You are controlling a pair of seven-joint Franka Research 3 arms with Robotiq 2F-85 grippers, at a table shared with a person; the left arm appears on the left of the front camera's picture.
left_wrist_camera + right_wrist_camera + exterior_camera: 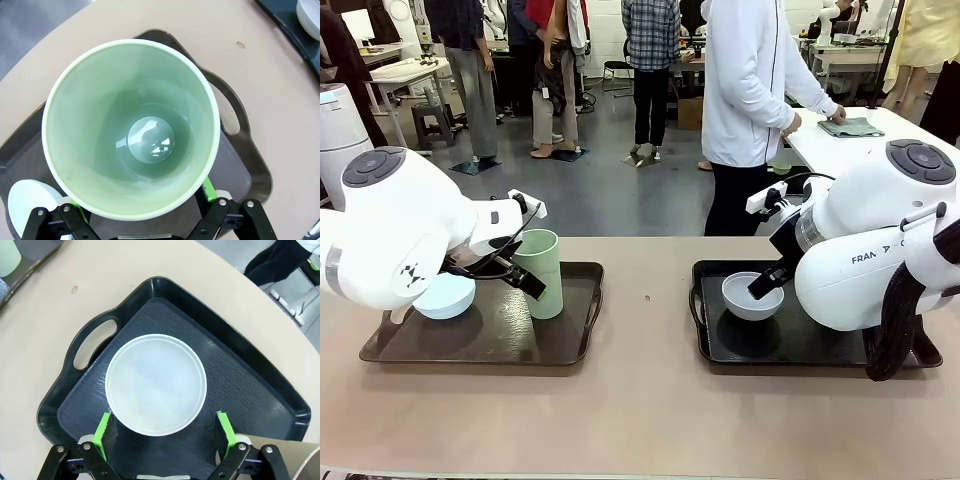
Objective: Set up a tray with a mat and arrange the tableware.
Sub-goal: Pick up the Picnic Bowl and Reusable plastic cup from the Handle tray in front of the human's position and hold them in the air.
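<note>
A pale green tumbler (540,272) stands on the brown tray (480,350), and my left gripper (533,284) is shut on it. From the left wrist I look straight down into the tumbler (132,130), with the green pads (208,189) against its sides. The pale blue bowl (445,296) sits beside it on the same tray. A greyish white bowl (156,384) rests on the dark mat (245,390) in the black tray (710,350). My right gripper (164,432) is open, its fingers standing on either side of that bowl (752,296). A brownish rim (309,466) shows at the corner.
The two trays lie side by side with bare tabletop (645,400) between and in front of them. A person in a white jacket (750,90) stands beyond the far edge, turned to another table (860,140). Both arms' bulky bodies hang over the trays' outer ends.
</note>
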